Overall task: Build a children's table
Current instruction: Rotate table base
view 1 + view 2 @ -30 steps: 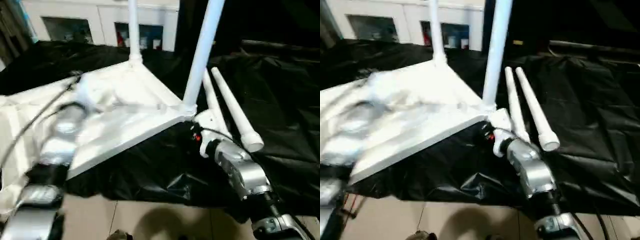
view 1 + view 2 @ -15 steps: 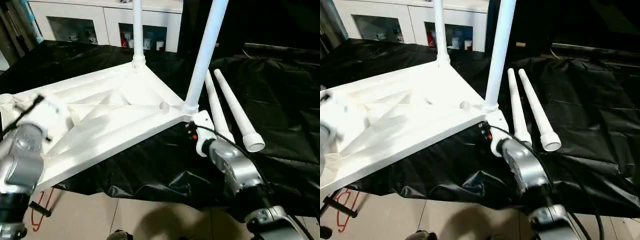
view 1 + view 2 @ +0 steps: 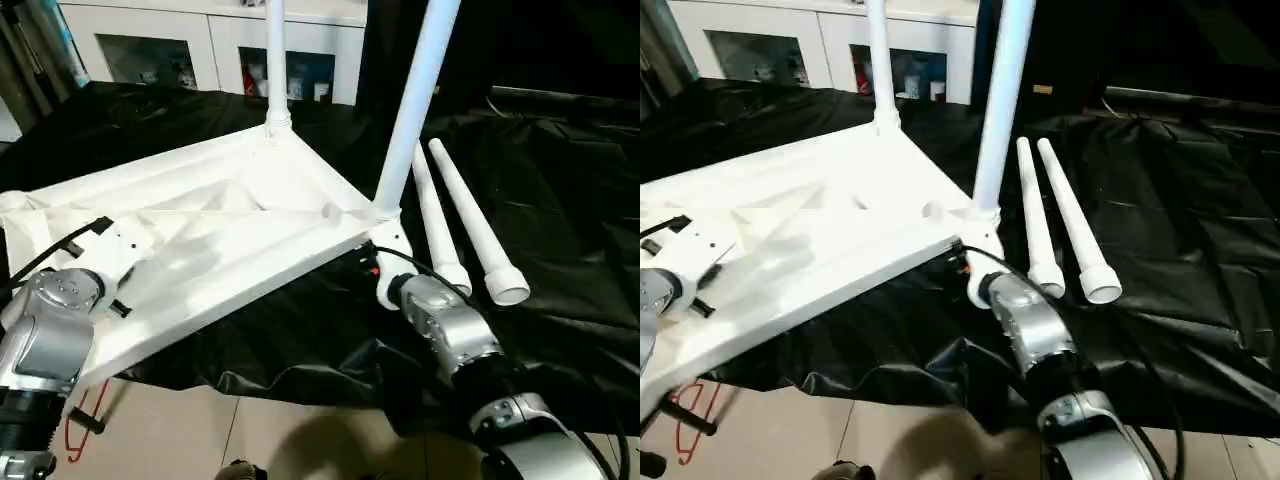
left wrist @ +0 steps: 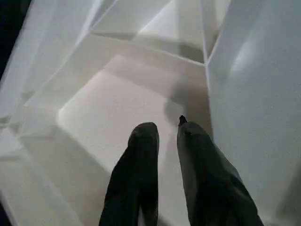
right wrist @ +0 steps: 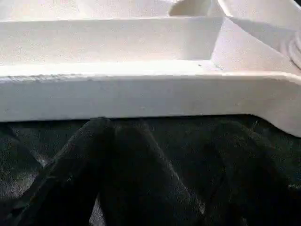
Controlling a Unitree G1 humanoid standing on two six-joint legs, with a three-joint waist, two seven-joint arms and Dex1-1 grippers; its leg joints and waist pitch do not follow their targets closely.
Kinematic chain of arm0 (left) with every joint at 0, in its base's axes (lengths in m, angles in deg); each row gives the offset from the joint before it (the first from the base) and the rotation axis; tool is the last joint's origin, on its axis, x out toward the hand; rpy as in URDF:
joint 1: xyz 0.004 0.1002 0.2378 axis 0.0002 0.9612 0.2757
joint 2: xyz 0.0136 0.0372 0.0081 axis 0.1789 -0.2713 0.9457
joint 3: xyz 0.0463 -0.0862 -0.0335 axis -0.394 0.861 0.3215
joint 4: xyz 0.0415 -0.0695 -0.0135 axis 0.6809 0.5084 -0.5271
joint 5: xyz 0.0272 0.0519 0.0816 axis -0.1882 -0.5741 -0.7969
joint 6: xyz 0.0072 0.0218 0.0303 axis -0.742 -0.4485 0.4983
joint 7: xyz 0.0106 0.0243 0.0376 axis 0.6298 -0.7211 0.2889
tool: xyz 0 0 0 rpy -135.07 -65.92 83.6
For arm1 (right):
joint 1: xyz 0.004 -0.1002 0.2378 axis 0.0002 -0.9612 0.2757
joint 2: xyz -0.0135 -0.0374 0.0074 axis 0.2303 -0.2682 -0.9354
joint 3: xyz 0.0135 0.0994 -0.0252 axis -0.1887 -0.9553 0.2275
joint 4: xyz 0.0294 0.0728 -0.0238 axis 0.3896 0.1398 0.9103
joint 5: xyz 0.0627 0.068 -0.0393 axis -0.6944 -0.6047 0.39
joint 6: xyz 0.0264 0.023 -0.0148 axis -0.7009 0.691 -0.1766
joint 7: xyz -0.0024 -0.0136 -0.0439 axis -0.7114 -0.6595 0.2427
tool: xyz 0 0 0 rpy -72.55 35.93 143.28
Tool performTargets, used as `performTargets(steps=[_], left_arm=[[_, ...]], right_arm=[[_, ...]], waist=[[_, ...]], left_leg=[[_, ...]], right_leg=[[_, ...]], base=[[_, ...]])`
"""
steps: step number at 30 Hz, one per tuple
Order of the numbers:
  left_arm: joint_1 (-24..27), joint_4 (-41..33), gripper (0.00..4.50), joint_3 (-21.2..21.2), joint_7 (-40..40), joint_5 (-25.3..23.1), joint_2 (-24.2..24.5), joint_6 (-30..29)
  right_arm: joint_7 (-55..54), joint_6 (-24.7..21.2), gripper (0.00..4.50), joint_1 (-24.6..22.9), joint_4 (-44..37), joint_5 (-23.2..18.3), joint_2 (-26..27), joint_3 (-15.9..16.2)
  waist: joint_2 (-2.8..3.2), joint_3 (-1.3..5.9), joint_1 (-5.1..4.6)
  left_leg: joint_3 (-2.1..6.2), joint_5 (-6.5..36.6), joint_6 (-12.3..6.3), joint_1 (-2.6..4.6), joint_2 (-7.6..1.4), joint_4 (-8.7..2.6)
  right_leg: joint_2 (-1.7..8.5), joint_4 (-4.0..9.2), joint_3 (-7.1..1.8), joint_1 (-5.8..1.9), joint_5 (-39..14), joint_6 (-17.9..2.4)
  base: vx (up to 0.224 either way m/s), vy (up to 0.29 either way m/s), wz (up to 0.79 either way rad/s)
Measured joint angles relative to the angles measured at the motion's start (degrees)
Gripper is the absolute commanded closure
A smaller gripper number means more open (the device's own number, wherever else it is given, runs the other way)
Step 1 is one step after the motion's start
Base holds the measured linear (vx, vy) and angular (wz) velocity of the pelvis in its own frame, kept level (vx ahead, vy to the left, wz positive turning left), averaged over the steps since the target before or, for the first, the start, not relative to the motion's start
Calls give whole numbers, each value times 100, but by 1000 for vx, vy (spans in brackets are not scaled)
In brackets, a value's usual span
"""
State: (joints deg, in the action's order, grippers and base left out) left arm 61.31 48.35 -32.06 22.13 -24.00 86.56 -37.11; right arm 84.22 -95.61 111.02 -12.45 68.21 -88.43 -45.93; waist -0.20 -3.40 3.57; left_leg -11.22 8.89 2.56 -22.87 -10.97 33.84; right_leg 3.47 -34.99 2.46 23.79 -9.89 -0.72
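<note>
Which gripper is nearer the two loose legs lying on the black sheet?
Right. The right gripper sits at the tabletop's near corner, beside the loose legs; the left gripper is over the ribbed underside, far across.

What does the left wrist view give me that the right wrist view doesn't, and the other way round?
Left wrist view: the left gripper pointing down into a ribbed pocket of the table top, its fingers nearly together and holding nothing.
Right wrist view: the top's outer edge seen side-on, the black sheet beneath it, and the right gripper open just below that edge.
Both: the white ribbed underside of the table top.
</note>
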Motion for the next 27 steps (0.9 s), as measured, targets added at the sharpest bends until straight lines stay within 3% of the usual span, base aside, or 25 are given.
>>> performTargets(steps=[4, 8, 16, 25, 27], left_arm=[[-14, -350, 360, -139, 711, 480, -94, -133], [-29, -436, 360, -465, 1518, 841, 21, 302], [-473, 154, 360, -1062, 2407, 1042, -57, 834], [-1428, 1598, 360, -1462, 2786, 1091, -639, 1551], [-1819, 2335, 360, -1485, 2618, 1026, -954, 1872]], right_arm=[[-67, 112, 69, 154, 304, 44, -10, -29], [-40, 164, 69, 210, 483, 51, -47, -61], [76, 341, 69, 373, 694, 61, -73, -65], [82, 397, 69, 373, 713, 178, -201, -124], [73, 403, 69, 374, 730, 190, -285, -195]], waist=[[-4, 1, 27], [-15, 6, -10], [-18, 5, -119], [-26, 6, -93], [-26, 6, -51]], left_leg=[[-2, 0, 0, 0, 1, 3], [-3, 0, 0, 2, 0, 4], [-2, -4, 6, 1, -5, 1], [-9, -6, 4, -3, -3, 9], [-7, -6, 4, -3, -2, 9]], right_leg=[[1, 1, -6, -13, 0, 0], [1, 0, -6, -13, 0, 1], [-4, -15, -4, 6, 2, 2], [0, -9, -10, 2, 4, 0], [0, -11, -5, 0, 5, -1]], base=[[0, 0, 0], [0, 0, 0], [0, 0, 0], [0, 0, 0], [0, 0, 0]])
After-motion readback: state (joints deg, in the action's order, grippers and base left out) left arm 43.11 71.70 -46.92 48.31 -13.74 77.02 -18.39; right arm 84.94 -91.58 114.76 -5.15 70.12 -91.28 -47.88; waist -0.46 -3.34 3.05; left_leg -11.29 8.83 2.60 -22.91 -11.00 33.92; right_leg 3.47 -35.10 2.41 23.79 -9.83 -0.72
